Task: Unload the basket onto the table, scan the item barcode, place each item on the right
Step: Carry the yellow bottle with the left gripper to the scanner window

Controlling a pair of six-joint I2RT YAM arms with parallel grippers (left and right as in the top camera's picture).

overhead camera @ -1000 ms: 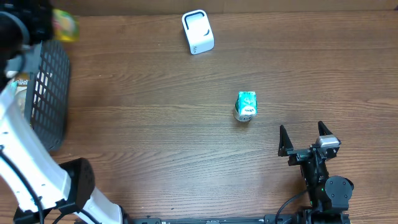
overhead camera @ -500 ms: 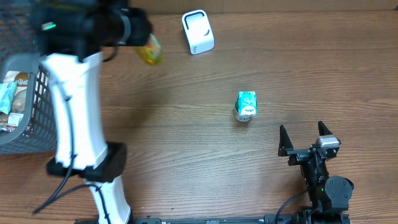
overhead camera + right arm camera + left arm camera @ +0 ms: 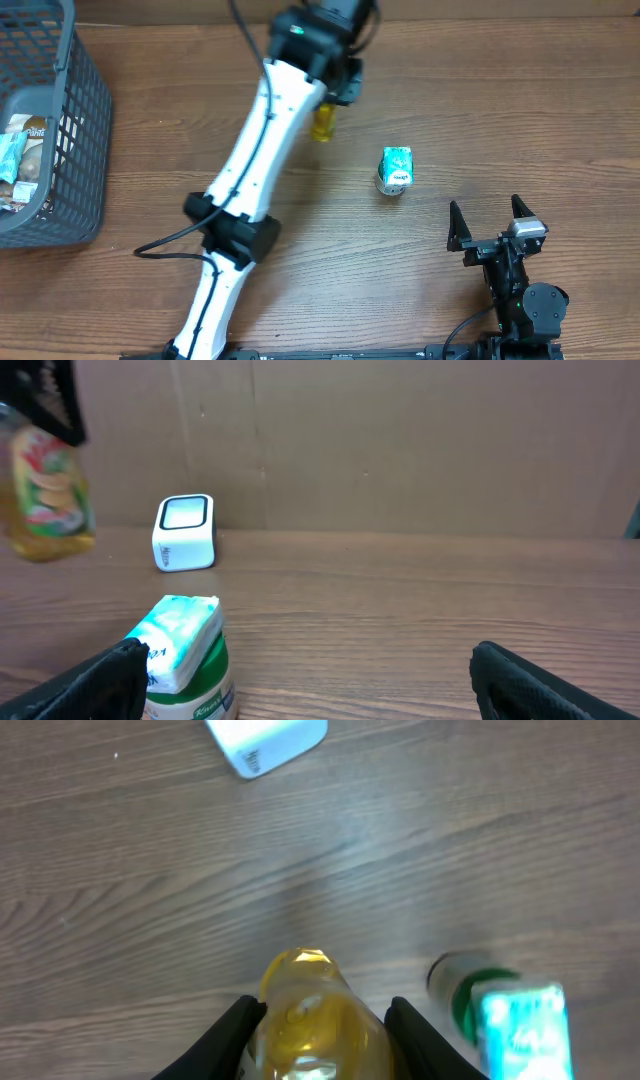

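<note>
Left gripper holds the bottle by the scanner, far edge of the bench; turned wrong, it may not scan. Right gripper gapes wide.

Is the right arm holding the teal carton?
No, the right fingers stand wide open, well apart from the teal carton.

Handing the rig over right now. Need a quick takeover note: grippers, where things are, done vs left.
Left gripper: shut on the yellow bottle, held off the table.
Right gripper: open, empty, at the near right of the table.
Scanner: far side of the table, just beyond the bottle; hidden under the left arm in the overhead view.
Green-and-white carton: mid-table, apart from both grippers.
Basket: far left, packets inside.
Done: bottle in hand near the scanner.
Left: present its barcode to the scanner; the barcode is not visible.
</note>
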